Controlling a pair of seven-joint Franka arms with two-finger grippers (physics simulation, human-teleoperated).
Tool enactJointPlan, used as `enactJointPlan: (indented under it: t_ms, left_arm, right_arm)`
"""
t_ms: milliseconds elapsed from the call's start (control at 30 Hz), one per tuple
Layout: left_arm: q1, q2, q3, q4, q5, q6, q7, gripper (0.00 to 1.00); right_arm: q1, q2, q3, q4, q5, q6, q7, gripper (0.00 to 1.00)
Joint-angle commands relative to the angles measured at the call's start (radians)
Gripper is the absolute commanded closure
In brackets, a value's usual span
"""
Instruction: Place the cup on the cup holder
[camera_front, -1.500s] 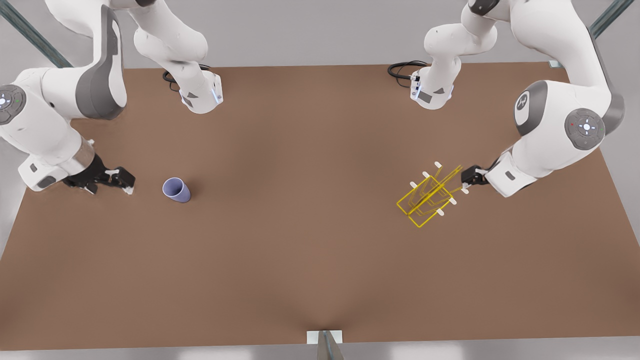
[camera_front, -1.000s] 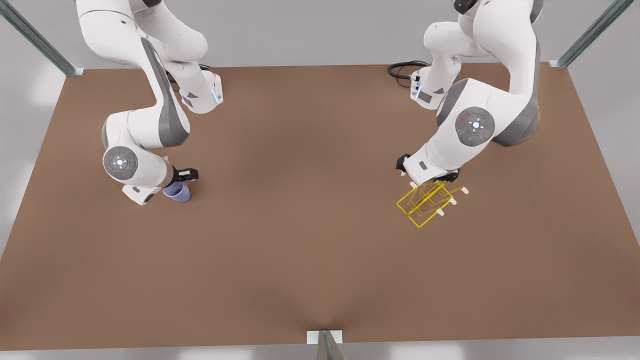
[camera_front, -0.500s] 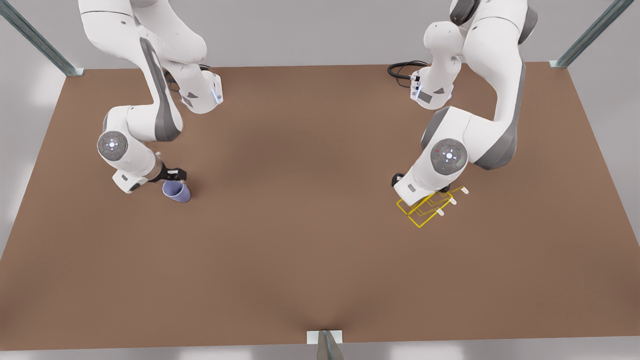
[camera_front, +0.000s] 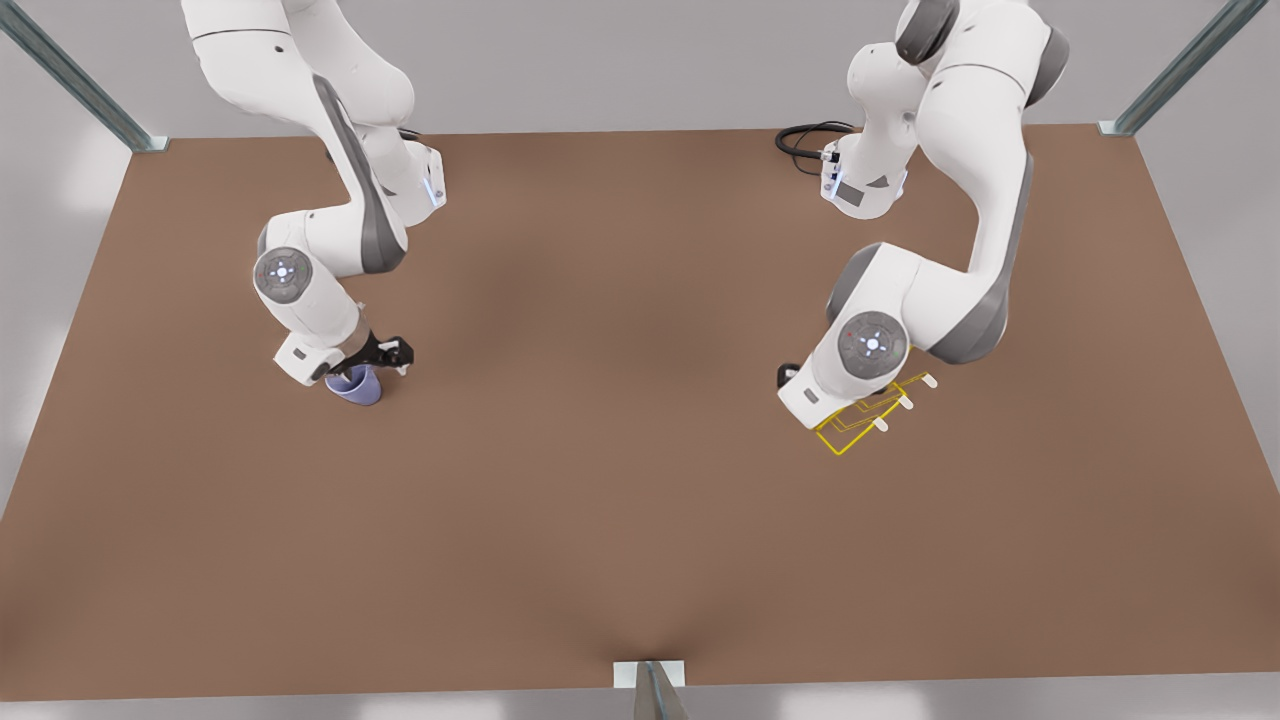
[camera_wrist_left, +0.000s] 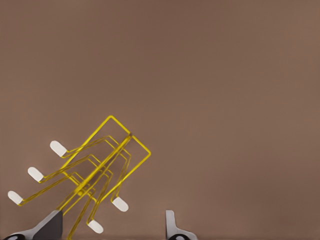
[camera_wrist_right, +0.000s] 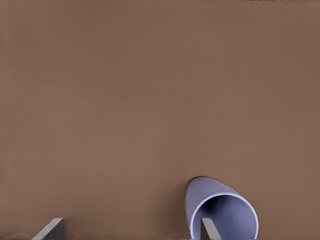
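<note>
Two open grippers over a smooth brown table (camera_front: 620, 520).
Right gripper (camera_wrist_right: 132, 229) hovers above the matte lavender cup, off to one side; left gripper (camera_wrist_left: 112, 227), fingers apart, hangs above the yellow wire cup holder (camera_wrist_left: 100, 172).

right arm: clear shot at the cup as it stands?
Probably yes. The right pincer is open above the cup, off to one side, not yet inside its mouth; bare table around it, nothing blocking.
</note>
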Motion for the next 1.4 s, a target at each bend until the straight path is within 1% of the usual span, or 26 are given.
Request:
enactJointPlan:
  t_ms: [0, 167, 233, 333, 367, 400, 433, 467, 500, 533, 567, 667, 700, 733, 867, 900, 1300, 1367]
  left_arm:
    - [0.000, 0.002, 0.000, 0.000, 0.002, 0.002, -0.045, 0.00]
    - [-0.001, 0.003, -0.002, 0.002, 0.002, 0.000, -0.045, 0.00]
    - [0.000, 0.008, 0.000, 0.002, 0.002, 0.000, -0.045, 0.00]
    - [0.004, 0.006, -0.002, 0.005, 0.000, -0.001, -0.045, 0.00]
    - [0.003, 0.003, -0.002, 0.005, -0.001, -0.009, -0.046, 0.00]
    - [0.004, 0.002, -0.002, 0.005, -0.003, -0.009, -0.046, 0.00]
    - [0.002, 0.003, -0.002, 0.005, -0.001, -0.004, -0.046, 0.00]
    - [0.008, 0.000, -0.002, 0.008, 0.000, -0.010, -0.043, 0.00]
    - [0.013, 0.000, -0.002, 0.010, 0.002, -0.007, -0.042, 0.00]
    - [0.010, 0.002, -0.002, 0.007, 0.000, -0.007, -0.042, 0.00]
    - [0.002, -0.002, -0.002, 0.005, 0.000, -0.014, -0.043, 0.00]
    - [0.008, -0.005, 0.000, 0.005, 0.000, -0.015, -0.042, 0.00]
    - [0.008, -0.003, 0.000, 0.005, 0.002, -0.015, -0.042, 0.00]
    - [0.008, 0.000, 0.000, 0.005, 0.002, -0.014, -0.042, 0.00]
    - [0.004, 0.002, 0.000, 0.004, 0.002, -0.012, -0.042, 0.00]
    - [0.007, 0.000, -0.002, 0.004, 0.002, -0.012, -0.042, 0.00]
    - [0.007, 0.003, 0.000, 0.002, 0.014, -0.012, -0.042, 0.00]
    - [0.008, 0.003, 0.000, 0.002, 0.014, -0.012, -0.042, 0.00]
  right_arm:
    - [-0.099, 0.004, -0.005, 0.000, 0.003, 0.023, -0.009, 0.00]
    - [-0.099, 0.007, -0.005, 0.001, 0.003, 0.024, -0.011, 0.00]
    - [-0.099, 0.064, -0.004, 0.084, 0.006, -0.048, -0.005, 0.00]
    - [-0.100, 0.066, -0.005, 0.087, 0.006, -0.049, -0.011, 0.00]
    - [-0.106, 0.073, -0.005, 0.126, 0.006, -0.109, -0.015, 0.00]
    - [-0.111, 0.135, -0.007, 0.242, 0.006, -0.241, -0.015, 0.00]
    - [-0.117, 0.172, -0.008, 0.311, 0.003, -0.296, -0.014, 0.00]
    - [-0.116, 0.172, -0.008, 0.310, 0.003, -0.284, -0.012, 0.00]
    - [0.071, 0.176, -0.164, 0.317, 0.008, -0.299, -0.011, 0.00]
    - [0.193, 0.167, -0.297, 0.308, 0.008, -0.295, -0.002, 0.00]
    - [0.144, 0.184, -0.242, 0.310, 0.008, -0.289, -0.002, 0.00]
    - [0.105, 0.173, -0.223, 0.271, 0.006, -0.279, -0.003, 0.00]
    - [0.052, 0.150, -0.171, 0.157, 0.009, -0.105, -0.005, 0.00]
    - [0.030, 0.139, -0.166, 0.144, 0.009, -0.081, -0.005, 0.00]
    - [0.027, 0.125, -0.156, 0.109, 0.009, -0.037, 0.001, 0.00]
    - [0.029, 0.135, -0.149, 0.070, 0.009, 0.089, 0.027, 0.00]
    - [0.013, 0.150, -0.148, 0.054, 0.008, 0.152, 0.017, 0.00]
    - [-0.008, 0.144, -0.126, 0.021, 0.008, 0.132, 0.004, 0.00]
